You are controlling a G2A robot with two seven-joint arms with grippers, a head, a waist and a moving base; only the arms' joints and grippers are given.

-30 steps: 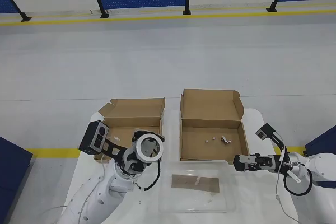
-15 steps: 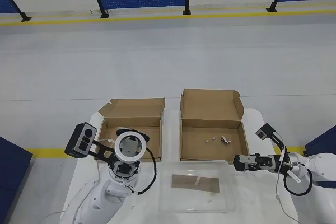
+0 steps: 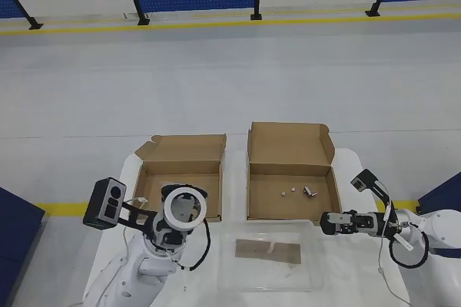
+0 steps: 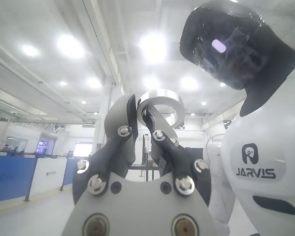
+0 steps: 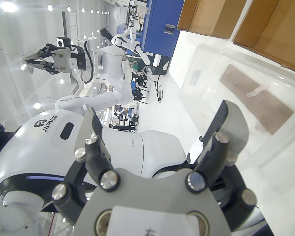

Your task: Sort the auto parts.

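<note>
A shiny metal ring [image 4: 172, 99] is pinched by its wall in my left gripper [image 4: 140, 110], which is shut on it and points up, high above the table. From above, the ring [image 3: 185, 207] hangs over the near edge of the left cardboard box [image 3: 180, 153]. Several small metal parts [image 3: 307, 190] lie in the right cardboard box [image 3: 288, 142]. My right gripper [image 3: 326, 222] is held well above the table by that box's near right corner. Its fingers [image 5: 226, 114] are spread wide with nothing between them. The right wrist view also catches the raised left gripper [image 5: 27, 62].
A clear plastic bin [image 3: 238, 272] stands at the table's near edge and holds a flat brown cardboard strip [image 3: 267, 250]. In the right wrist view the bin [image 5: 211, 57] lies just ahead of the fingers. Blue cabinets flank the table.
My left arm has swung to the left with the ring still held, and its wrist has shifted outward over the table's left side. The right arm has kept still.
</note>
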